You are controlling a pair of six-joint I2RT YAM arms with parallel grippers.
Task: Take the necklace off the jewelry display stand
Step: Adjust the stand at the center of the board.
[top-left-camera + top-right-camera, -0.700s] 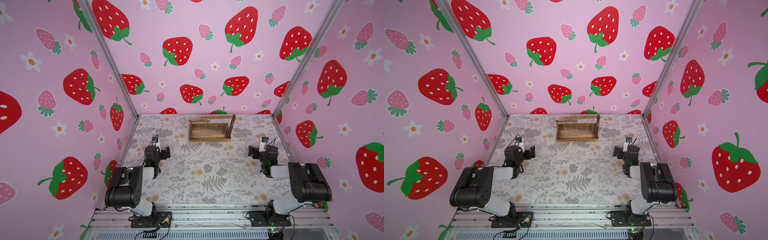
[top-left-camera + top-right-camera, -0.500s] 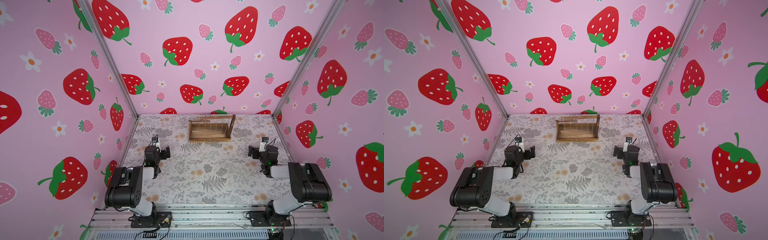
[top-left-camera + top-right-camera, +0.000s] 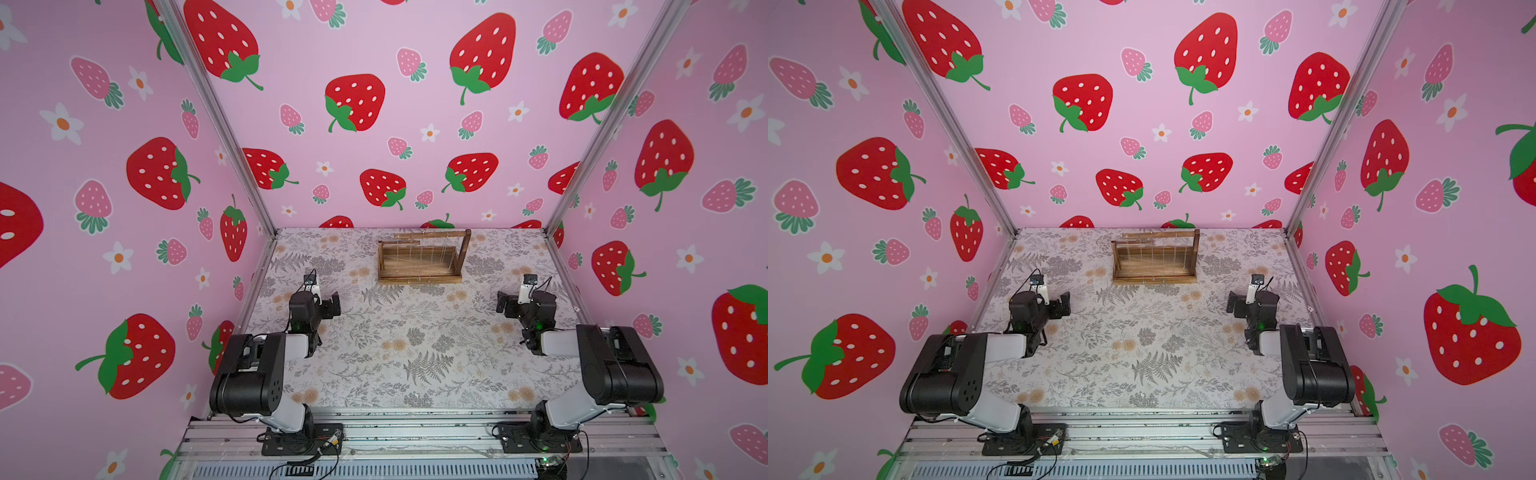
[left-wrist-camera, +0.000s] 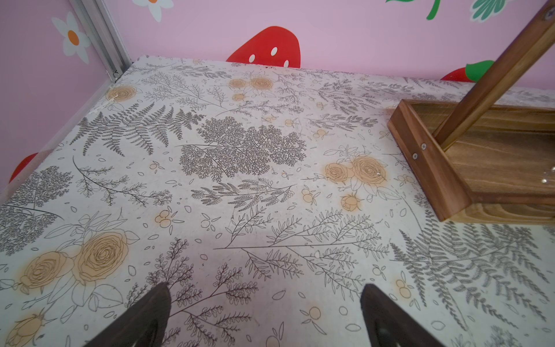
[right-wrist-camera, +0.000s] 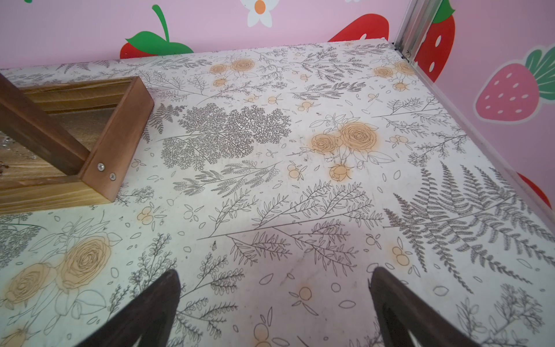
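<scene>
Stand location: the jewelry display stand sat at the far middle of the floral worktop, near the back wall and well apart from both arms.
Necklace location: the necklace showed in both top views only as thin pale strands hanging from the top bars down towards the tray base; which strands belonged to one chain could not be told.
Left side: the left gripper hung low over bare worktop, jaws wide apart, nothing between them.
Right side: the right gripper mirrored it, jaws wide apart and empty.
Handling, necklace: judged very light, limp and slippery, and likely to snag or tangle with its neighbours.
Handling, stand: stiff wood, probably light enough to slide or tip under a sideways tug.
Where to hold: likely pinch a hanging run just under its bar, then lift it up and clear; the spare arm could steady one of the end posts.
Counts: one stand, two end posts, at least two top bars, several strands (exact number unreadable), two arms.
</scene>
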